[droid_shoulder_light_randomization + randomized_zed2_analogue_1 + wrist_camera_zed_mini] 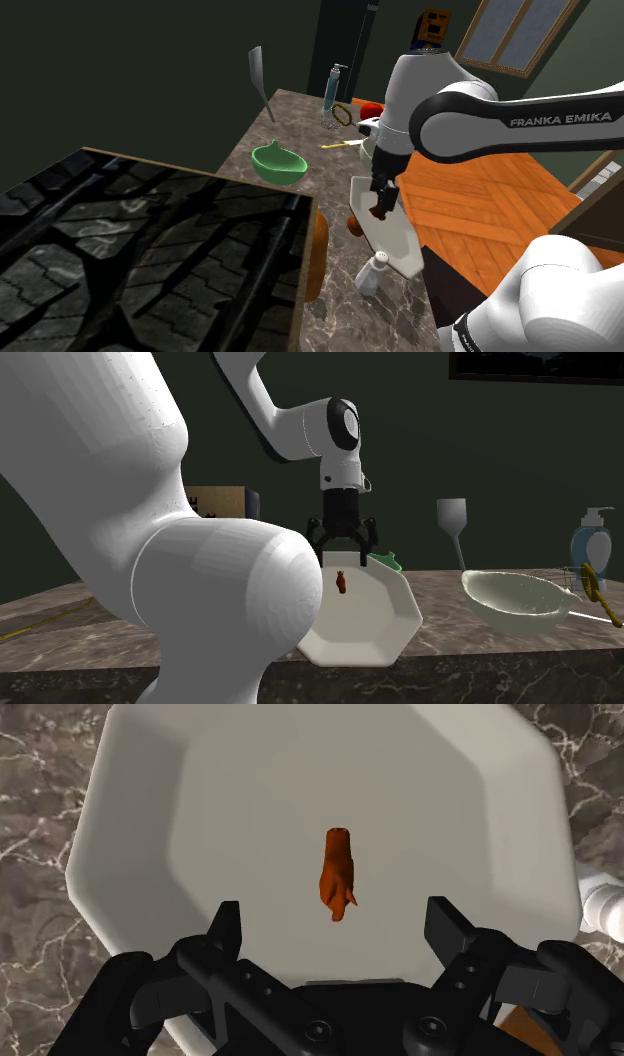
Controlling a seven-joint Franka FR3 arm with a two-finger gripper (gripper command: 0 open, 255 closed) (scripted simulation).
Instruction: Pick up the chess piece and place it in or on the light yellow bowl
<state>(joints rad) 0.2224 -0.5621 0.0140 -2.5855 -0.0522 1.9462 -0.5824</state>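
Note:
A small orange-brown chess piece (339,874) is over the inside of the pale, eight-sided bowl (480,824), free of both fingers. My black gripper (336,912) hangs open straight above it, fingers well apart. From the second exterior view, the piece (341,582) sits just under the open gripper (343,554), in front of the bowl's (385,627) inner face. I cannot tell whether it rests on the bowl's floor. In the shoulder view the gripper (380,205) is over the bowl (395,245) near the marble counter's edge.
A green bowl (280,163) lies farther along the counter, with a soap dispenser (332,85) and small items beyond. A white shaker (375,270) stands beside the pale bowl. A whitish strainer-like bowl (515,599) is at the second exterior view's right. A tyre-patterned panel (130,260) covers the shoulder view's lower left.

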